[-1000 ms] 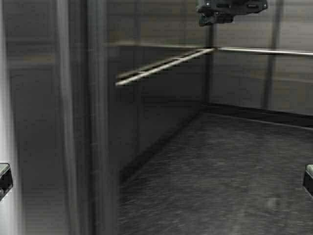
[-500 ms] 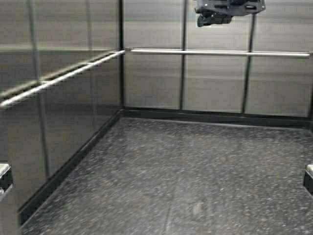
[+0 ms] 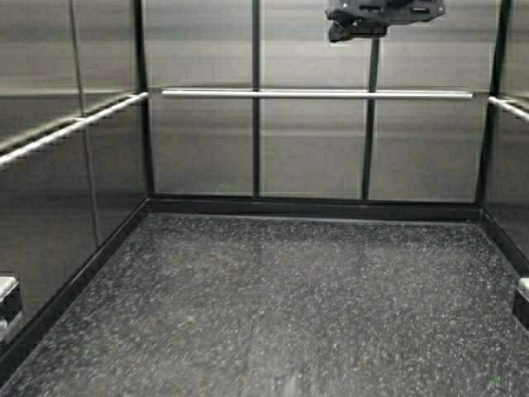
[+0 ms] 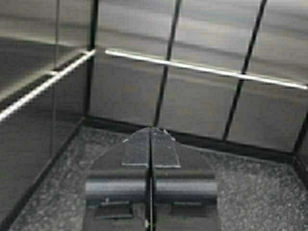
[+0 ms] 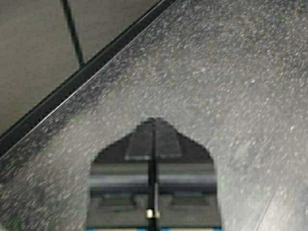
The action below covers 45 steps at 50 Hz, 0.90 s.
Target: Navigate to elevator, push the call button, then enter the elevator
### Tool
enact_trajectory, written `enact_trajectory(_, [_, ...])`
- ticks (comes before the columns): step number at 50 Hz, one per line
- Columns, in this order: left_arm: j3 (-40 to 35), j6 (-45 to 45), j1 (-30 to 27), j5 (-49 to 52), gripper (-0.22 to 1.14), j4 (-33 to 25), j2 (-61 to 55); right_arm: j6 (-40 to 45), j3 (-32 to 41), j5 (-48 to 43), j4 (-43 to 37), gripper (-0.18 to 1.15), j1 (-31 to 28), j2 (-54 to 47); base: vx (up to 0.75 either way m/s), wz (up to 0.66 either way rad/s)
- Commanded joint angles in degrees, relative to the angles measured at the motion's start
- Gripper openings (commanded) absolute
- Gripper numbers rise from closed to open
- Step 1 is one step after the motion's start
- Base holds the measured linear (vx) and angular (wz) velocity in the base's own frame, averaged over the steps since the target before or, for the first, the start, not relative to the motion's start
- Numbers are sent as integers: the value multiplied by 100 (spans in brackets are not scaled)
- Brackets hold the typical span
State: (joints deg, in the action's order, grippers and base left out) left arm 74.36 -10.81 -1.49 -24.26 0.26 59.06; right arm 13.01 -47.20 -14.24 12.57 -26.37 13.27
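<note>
Elevator (image 3: 314, 149) handrail (image 4: 202, 70) beyond left pincer (image 4: 150, 132)

Dark speckled floor (image 3: 289, 306); steel-grey walls (image 3: 314, 149)

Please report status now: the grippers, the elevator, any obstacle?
Left gripper shut, empty. Right gripper shut, empty, above speckled floor. Facing elevator back wall and handrail. No obstacle seen.

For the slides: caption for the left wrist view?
Shut left gripper faces the elevator cabin's steel back wall and handrail.
</note>
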Motion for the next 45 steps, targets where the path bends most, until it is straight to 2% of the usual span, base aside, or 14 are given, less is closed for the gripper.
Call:
enact_trajectory(1, [-70, -18, -9, -35, 2, 9, -18, -9, 62, -62, -9, 6, -26, 44, 45, -9])
enact_trajectory(36, [18, -53, -9, 0, 2, -35, 466, -9, 0, -141, -9, 6, -220, 70, 43, -15])
enact_trajectory(41, [-79, -114, -9, -35, 2, -105, 404, -53, 141, -176, 0, 6, -316, -35, 31, 4])
enact_trajectory(45, [-527, -97, -9, 0, 2, -62, 193, -26, 404, -114, -18, 6, -272, -290, 14, -8])
